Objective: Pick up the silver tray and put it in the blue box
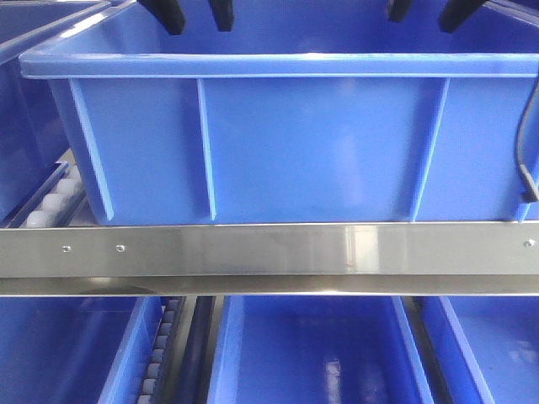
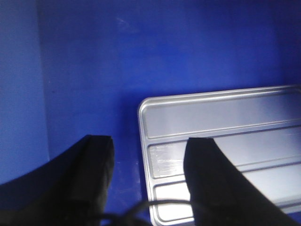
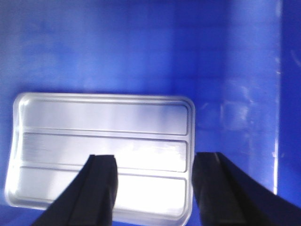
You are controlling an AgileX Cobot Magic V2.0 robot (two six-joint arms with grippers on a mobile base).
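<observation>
The silver tray lies flat on the floor of the blue box, its two long ridges showing. In the front view the box's near wall hides it. My left gripper hangs open above the tray's left end, one finger over the blue floor and the other over the tray. Open too, my right gripper straddles the tray's right end, with one finger over the tray and one over the box floor. The front view has both the left gripper and the right gripper just above the box's rim.
A steel rail runs across in front of the box. More blue crates sit below and at the left. White rollers show beside the box. A black cable hangs at the right edge.
</observation>
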